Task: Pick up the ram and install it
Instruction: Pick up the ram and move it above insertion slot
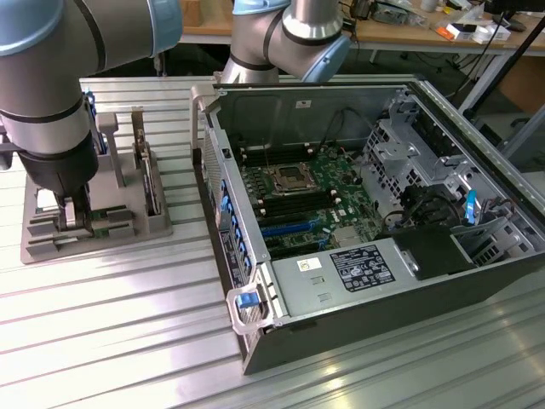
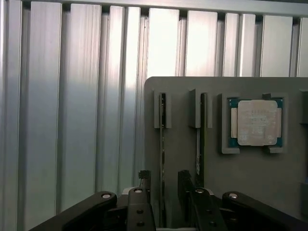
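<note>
1 ram [image 2: 162, 144] between claw [image 2: 163, 175] tips | seemingly untouched | wrist: processor [image 2: 255, 122] beside

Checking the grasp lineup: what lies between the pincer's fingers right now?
Wrist view: the ram stands on edge in its grey holder slot between the open pincer fingers, a gap either side.

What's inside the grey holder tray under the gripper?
Two sticks stand on edge in slots: the ram, between the open gripper's fingers, and a second stick. A processor lies flat. The gripper covers part of the tray.
</note>
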{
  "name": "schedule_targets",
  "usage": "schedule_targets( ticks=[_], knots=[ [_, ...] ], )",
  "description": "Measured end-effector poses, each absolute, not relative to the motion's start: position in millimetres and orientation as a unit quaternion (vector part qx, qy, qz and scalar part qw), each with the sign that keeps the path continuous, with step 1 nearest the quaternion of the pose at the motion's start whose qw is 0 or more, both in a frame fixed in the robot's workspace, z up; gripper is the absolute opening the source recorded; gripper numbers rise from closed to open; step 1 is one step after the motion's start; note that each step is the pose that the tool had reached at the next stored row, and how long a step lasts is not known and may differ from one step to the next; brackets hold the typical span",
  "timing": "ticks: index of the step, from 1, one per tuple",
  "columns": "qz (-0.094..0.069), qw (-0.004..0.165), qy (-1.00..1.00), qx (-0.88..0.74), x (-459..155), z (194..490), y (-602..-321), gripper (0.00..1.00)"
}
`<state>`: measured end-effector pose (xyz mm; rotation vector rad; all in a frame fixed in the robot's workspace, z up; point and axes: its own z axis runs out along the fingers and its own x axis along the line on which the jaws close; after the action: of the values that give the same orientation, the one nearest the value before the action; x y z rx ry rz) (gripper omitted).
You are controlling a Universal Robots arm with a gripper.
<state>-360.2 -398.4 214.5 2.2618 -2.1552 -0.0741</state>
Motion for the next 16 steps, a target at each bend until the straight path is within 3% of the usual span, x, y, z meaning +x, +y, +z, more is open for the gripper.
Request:
schedule_targets(
  ticks=[8,9,11,16],
  knots=[
    [-0.024,0.008,-0.69,0.724,-360.4,209.2,-398.4,0.35],
    [-0.024,0.008,-0.69,0.724,-360.4,209.2,-398.4,0.22],
    [-0.024,0.008,-0.69,0.724,-360.5,209.2,-398.4,0.12],
    [-0.024,0.008,-0.69,0.724,-360.4,209.2,-398.4,0.12]
  ],
)
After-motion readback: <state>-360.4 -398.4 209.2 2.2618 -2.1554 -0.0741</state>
